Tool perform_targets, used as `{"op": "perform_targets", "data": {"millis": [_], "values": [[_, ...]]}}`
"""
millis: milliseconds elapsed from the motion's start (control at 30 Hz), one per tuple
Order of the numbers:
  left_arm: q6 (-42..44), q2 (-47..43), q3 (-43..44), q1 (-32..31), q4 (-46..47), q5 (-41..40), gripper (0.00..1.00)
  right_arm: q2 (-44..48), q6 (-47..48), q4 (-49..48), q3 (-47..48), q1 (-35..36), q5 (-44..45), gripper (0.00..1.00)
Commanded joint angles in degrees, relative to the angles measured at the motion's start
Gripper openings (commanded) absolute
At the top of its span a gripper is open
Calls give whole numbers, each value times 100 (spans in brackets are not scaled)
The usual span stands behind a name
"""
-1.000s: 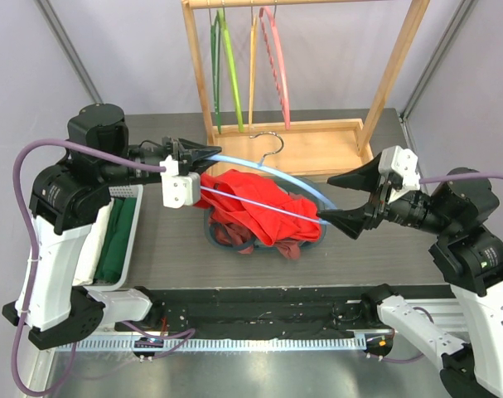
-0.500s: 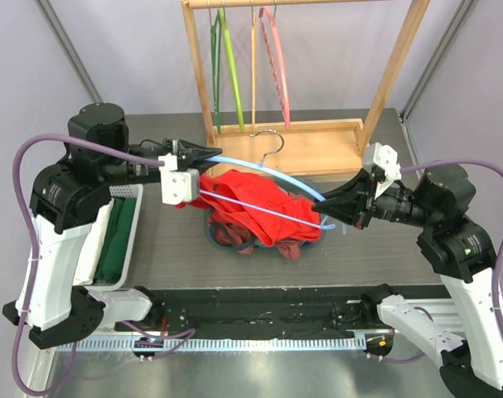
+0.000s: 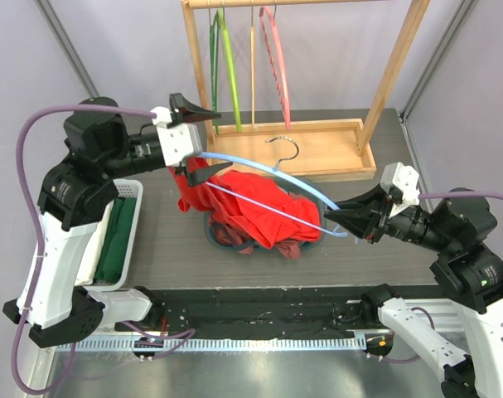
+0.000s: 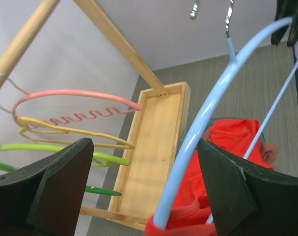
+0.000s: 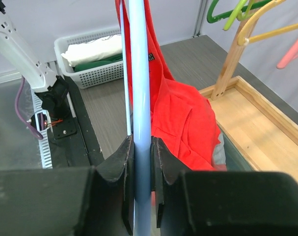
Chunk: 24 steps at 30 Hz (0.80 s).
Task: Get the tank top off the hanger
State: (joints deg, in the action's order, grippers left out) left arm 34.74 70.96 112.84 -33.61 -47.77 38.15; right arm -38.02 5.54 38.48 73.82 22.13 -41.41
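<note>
Tank top drapes hanger over grey table; left tool spread, right tool pinching hanger.

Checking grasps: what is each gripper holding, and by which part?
The right gripper clamps the blue hanger by one shoulder end. The left gripper is open around the other end, holding nothing.

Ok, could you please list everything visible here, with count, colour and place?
hanger: one, light blue, across the middle
tank top: one, red, draped on the hanger
tub: one, dark, under the tank top
rack: one, wooden, far side
spare hangers: four, two green, yellow, pink, on the rack
basket: one, white, left edge
left hand: one, black, open around the hanger's left end
right hand: one, black, shut on the hanger's right end
</note>
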Motion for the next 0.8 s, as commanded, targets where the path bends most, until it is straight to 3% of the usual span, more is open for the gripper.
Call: {"op": "perform_targets", "data": {"millis": [0,233,367,533,767], "values": [[-1091,-196,818,152,602,-685,93,67,114,-359,115,11,264,1],[-1733,-1136,-23,477,673,-1863,99,102,176,-455,168,11,896,1],[-2462,-1874,-1384,732,646,-1909,96,251,167,-762,176,11,1196,1],[-3665,-2779,-3450,1101,969,-1653,100,278,140,-851,273,11,1250,1],[-4739,-2509,-4094,1304,1709,-2100,100,278,9,-833,273,11,1039,1]]}}
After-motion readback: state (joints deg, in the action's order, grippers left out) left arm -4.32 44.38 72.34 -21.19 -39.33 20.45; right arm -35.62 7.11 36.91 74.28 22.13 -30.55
